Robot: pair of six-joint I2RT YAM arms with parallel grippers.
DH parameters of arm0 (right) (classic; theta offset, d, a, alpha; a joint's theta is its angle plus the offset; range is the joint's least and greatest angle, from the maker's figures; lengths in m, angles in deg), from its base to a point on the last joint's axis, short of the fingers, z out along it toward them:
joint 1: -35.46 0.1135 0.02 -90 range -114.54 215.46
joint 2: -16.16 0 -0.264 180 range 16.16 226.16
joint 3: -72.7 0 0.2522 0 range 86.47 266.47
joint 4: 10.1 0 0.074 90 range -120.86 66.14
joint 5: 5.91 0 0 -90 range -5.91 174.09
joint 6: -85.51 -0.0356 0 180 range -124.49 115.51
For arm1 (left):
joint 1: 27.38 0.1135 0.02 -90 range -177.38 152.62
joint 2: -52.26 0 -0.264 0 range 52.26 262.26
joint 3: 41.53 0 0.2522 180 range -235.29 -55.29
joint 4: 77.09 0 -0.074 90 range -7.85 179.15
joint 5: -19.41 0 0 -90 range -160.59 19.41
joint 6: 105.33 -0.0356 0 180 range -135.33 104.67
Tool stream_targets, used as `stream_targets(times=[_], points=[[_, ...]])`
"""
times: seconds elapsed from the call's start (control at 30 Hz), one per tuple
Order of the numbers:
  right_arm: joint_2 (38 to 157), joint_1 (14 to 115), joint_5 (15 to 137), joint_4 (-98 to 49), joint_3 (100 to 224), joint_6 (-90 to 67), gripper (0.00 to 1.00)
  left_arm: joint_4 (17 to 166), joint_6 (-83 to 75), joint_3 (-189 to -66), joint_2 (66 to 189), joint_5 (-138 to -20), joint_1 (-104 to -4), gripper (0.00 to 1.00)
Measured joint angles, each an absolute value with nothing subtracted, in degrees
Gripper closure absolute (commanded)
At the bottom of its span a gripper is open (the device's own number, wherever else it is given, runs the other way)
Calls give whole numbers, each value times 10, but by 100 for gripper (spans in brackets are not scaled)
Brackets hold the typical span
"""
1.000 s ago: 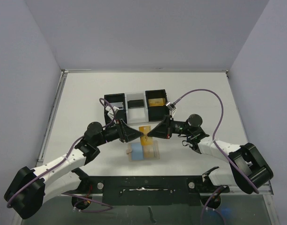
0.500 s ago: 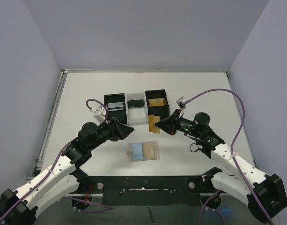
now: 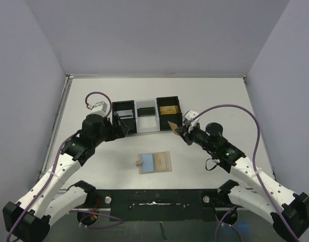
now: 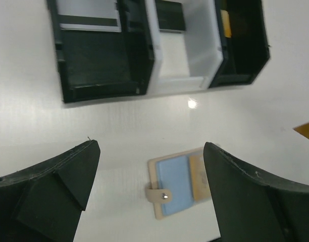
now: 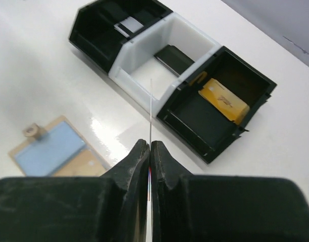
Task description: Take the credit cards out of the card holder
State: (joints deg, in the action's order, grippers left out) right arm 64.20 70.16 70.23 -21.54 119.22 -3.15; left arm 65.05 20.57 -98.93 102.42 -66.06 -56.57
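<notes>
The tan card holder [image 3: 166, 162] lies flat on the table near the front, with a light blue-grey card [image 3: 147, 162] showing in it. It also shows in the left wrist view [image 4: 157, 194] and the right wrist view [image 5: 86, 162]. My right gripper [image 3: 178, 130] is shut on a yellow-tan credit card [image 3: 171, 125], held on edge just in front of the tray's right black compartment. In the right wrist view that card [image 5: 151, 108] appears as a thin line between the closed fingers [image 5: 159, 156]. My left gripper [image 3: 122, 128] is open and empty, above the table left of the holder.
A three-compartment tray [image 3: 135, 119] stands behind the holder. Its left black compartment holds a grey card [image 3: 125, 112], the white middle a black card [image 3: 146, 110], and the right black one a yellow card [image 3: 168, 109]. Grey walls surround the table.
My right gripper has carried the yellow-tan card up and to the right, from over the holder to the tray's front. My left gripper has let go and drawn back to the left.
</notes>
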Motion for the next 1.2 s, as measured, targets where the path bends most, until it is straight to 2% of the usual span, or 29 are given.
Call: stream_targets(times=[0.2, 0.33, 0.6, 1.2], points=[[718, 707, 778, -270, 1256, 57, 100, 604, 151, -1011, 1037, -683, -427, 16], [771, 690, 783, -288, 1293, 82, 100, 592, 117, -1012, 1023, -684, -372, 16], [885, 659, 756, -289, 1357, 128, 100, 608, 66, -981, 973, -665, -365, 16], [1116, 650, 747, -278, 1504, 296, 100, 633, 49, -957, 985, -668, -365, 16]])
